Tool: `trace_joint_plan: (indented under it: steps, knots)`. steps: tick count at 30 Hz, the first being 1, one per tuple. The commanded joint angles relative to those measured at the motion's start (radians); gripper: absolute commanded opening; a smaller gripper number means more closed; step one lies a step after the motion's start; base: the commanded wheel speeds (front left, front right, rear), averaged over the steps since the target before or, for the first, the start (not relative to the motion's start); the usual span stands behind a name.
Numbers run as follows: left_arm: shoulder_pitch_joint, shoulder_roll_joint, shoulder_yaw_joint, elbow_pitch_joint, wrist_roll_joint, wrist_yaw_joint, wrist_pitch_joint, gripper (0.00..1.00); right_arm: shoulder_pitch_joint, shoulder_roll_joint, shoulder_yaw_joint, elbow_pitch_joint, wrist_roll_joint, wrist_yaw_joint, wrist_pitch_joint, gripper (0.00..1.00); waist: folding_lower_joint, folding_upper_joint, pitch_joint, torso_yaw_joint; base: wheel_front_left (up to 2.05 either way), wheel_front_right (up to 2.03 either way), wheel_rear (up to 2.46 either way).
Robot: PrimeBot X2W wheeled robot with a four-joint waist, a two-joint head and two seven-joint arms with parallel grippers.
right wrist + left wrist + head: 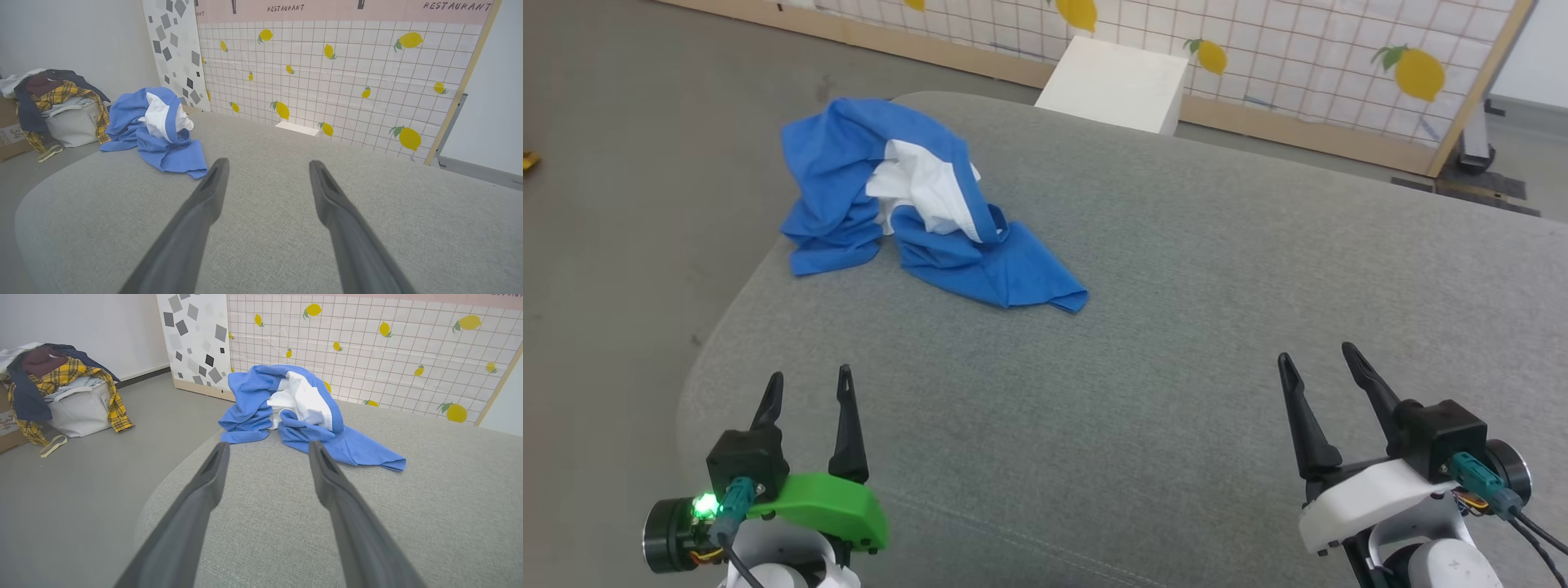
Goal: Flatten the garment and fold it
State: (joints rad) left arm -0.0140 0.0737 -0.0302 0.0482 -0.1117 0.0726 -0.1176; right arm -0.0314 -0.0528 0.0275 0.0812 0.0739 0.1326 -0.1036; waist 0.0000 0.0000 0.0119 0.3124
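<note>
The garment [915, 204] lies crumpled in a heap at the far left of the grey padded surface [1176, 327], blue sleeves wrapped around a patch of white body. The same garment [294, 408] sits just beyond my left fingers in the left wrist view, and the garment [157, 126] lies off to the left in the right wrist view. My left gripper [809, 380] is open near the front left edge, well short of the heap. My right gripper [1315, 355] is open at the front right, over bare fabric.
A white box [1115, 82] stands behind the surface against a lemon-print grid panel [1298, 57]. On the floor to the left, a white bag heaped with clothes [61, 392] sits by the wall. The surface's rounded left edge [719, 327] drops to grey floor.
</note>
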Motion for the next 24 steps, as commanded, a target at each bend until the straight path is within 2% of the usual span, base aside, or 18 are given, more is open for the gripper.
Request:
trace_joint_plan:
  steps: [1, 24]
  knots:
    - [-0.004, 0.009, -0.002, 0.002, -0.012, 0.009, -0.012, 1.0, -0.018, 0.001, 0.002, 0.006, 0.013, -0.001, -0.011, 1.0, 0.0, 0.0, 0.001, 0.012, 0.0, 0.0, 0.0]
    - [-0.01, 0.025, -0.024, 0.029, -0.057, 0.047, -0.054, 1.0, -0.043, 0.002, 0.017, 0.04, 0.043, -0.001, -0.052, 1.0, 0.0, 0.0, 0.006, 0.101, 0.0, 0.0, 0.0]
